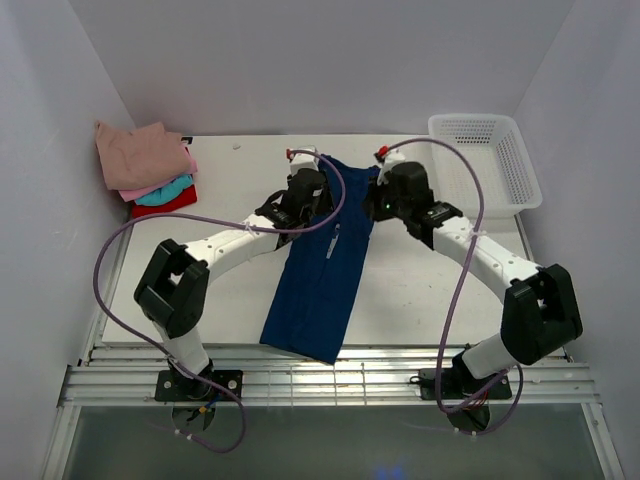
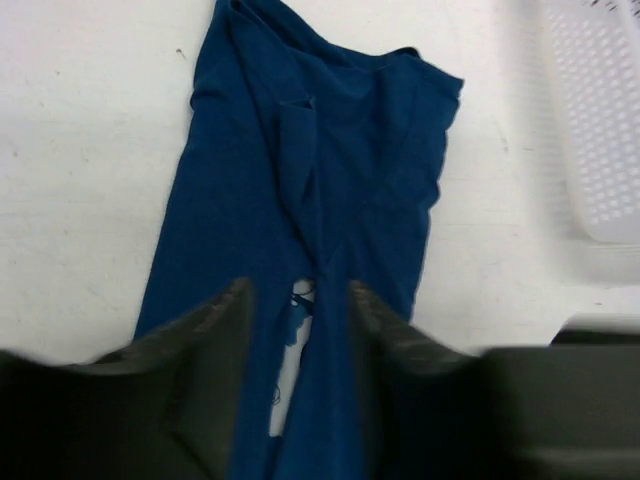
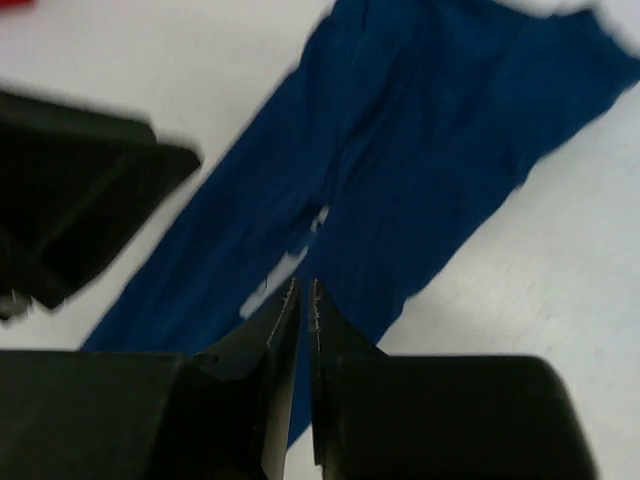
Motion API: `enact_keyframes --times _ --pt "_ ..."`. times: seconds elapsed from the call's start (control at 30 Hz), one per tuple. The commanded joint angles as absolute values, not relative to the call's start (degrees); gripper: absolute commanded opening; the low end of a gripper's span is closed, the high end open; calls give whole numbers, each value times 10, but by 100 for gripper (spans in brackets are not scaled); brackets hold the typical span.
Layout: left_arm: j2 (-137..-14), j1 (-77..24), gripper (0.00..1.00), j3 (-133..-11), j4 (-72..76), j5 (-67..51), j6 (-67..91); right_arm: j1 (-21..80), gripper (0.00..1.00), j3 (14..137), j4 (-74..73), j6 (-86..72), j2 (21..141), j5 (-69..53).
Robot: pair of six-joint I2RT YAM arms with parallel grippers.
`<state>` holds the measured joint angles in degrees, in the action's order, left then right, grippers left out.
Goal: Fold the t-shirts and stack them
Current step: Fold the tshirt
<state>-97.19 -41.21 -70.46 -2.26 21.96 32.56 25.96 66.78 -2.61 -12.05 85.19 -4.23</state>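
The navy blue tee (image 1: 320,290) lies folded lengthwise into a long narrow strip down the middle of the table (image 1: 220,285), its near end drooping over the front edge. A sliver of pale print (image 2: 296,300) shows along its centre seam. My left gripper (image 1: 305,200) hovers over the strip's far half; in its wrist view the left gripper (image 2: 298,290) is open, the navy tee (image 2: 340,150) flat beneath. My right gripper (image 1: 385,205) hangs at the strip's right side. Seen from its wrist, the right gripper (image 3: 304,285) is shut to a hairline slit above the navy tee (image 3: 430,130).
A stack of folded tees sits at the back left: dusty pink (image 1: 145,155) on top, teal (image 1: 165,190) and red (image 1: 165,207) below. A white mesh basket (image 1: 490,160) stands at the back right, also in the left wrist view (image 2: 600,120). Walls close in on both sides.
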Motion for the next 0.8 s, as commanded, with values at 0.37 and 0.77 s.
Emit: enact_keyframes --times 0.37,0.77 --pt "-1116 -403 79 -832 18 209 172 419 8 495 -46 -204 886 41" --pt "-1201 -377 79 -904 28 204 127 474 8 500 -38 -244 977 40"
